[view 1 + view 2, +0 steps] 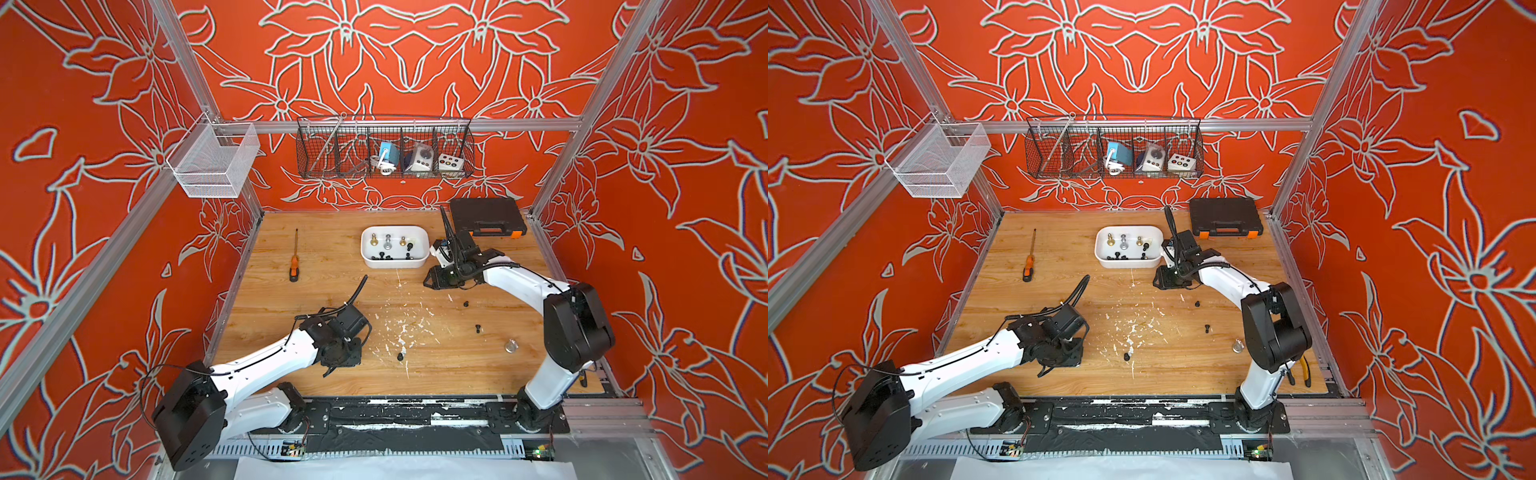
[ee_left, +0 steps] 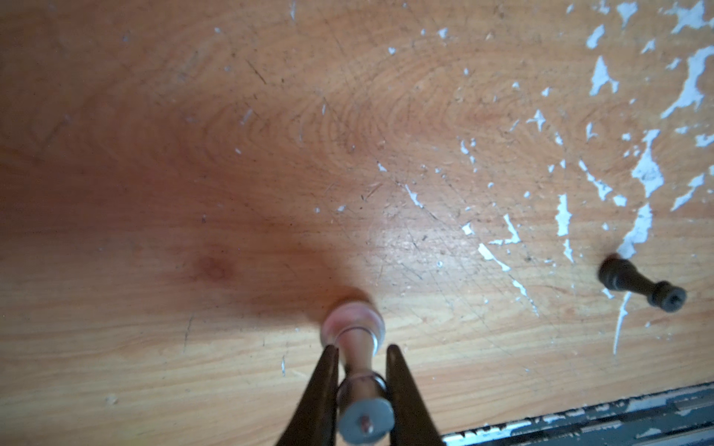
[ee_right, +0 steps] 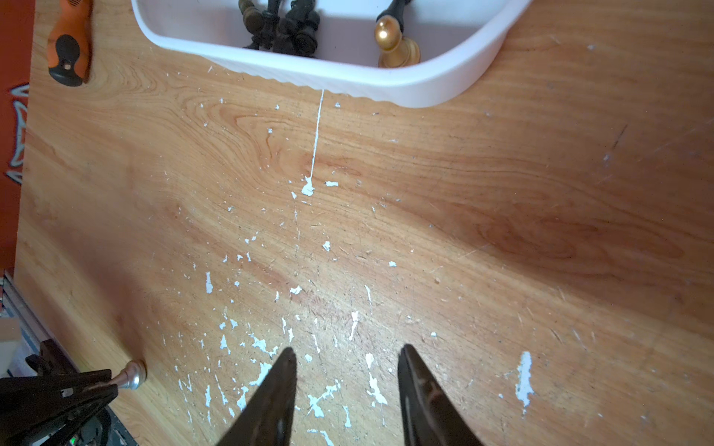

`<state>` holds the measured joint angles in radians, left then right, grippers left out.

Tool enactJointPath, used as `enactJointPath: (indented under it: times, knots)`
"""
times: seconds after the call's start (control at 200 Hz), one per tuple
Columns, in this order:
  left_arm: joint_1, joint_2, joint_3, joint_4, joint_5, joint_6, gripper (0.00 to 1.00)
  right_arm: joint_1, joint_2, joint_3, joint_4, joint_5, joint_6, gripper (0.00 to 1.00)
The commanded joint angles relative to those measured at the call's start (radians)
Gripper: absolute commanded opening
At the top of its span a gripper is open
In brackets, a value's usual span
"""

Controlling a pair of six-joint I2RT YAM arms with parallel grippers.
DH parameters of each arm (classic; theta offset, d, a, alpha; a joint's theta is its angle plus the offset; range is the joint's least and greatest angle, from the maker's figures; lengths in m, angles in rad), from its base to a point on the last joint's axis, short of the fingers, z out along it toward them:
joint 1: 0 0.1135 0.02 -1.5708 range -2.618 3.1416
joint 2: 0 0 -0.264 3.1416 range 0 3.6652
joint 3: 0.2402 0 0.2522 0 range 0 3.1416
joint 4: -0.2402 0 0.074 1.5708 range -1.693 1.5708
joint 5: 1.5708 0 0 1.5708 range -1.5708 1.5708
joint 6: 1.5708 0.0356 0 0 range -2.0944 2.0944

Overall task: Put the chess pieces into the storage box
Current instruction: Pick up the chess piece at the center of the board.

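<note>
In the left wrist view my left gripper [image 2: 363,357] is shut on a silver chess piece [image 2: 357,340], held by its neck just above the wood. The right wrist view shows that piece [image 3: 133,376] too. In a top view the left gripper [image 1: 331,369] is at the front left and the piece is hidden. My right gripper [image 3: 347,359] is open and empty, beside the white storage box [image 1: 395,264]. The box holds gold, silver and black pieces. Three black pieces [image 1: 400,356] [image 1: 478,329] [image 1: 466,304] and a silver one [image 1: 511,345] lie loose on the table.
An orange-handled screwdriver [image 1: 294,266] lies at the left. A black case [image 1: 486,216] sits at the back right, behind the right arm. Wire baskets [image 1: 384,149] hang on the back rail. Yellow-handled pliers [image 1: 1304,370] lie at the front right edge.
</note>
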<state>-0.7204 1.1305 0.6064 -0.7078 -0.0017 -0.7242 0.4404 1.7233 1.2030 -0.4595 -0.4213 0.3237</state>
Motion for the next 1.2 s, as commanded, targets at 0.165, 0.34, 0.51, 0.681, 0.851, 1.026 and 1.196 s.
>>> enactJointPath:
  times: [0.165,0.34,0.51,0.681,0.851,1.026,1.196]
  knots:
    - [-0.005,0.021,0.019,0.018,-0.020,0.022,0.17,-0.009,0.009,-0.015,0.015,-0.006,0.006,0.45]
    - [-0.005,0.058,0.113,0.038,-0.077,0.081,0.17,-0.013,-0.004,-0.020,0.015,-0.006,0.008,0.45]
    - [0.010,0.167,0.248,0.115,-0.099,0.161,0.17,-0.020,-0.029,-0.035,0.013,-0.001,0.009,0.45]
    - [0.071,0.312,0.426,0.201,-0.106,0.268,0.16,-0.031,-0.064,-0.056,-0.001,0.012,0.006,0.45]
    - [0.150,0.448,0.598,0.295,-0.083,0.336,0.16,-0.049,-0.102,-0.085,-0.015,0.028,0.008,0.45]
    - [0.213,0.590,0.779,0.364,-0.049,0.364,0.16,-0.055,-0.120,-0.105,-0.018,0.033,0.021,0.45]
    - [0.245,0.743,0.974,0.360,-0.027,0.389,0.16,-0.057,-0.145,-0.123,-0.019,0.046,0.040,0.45]
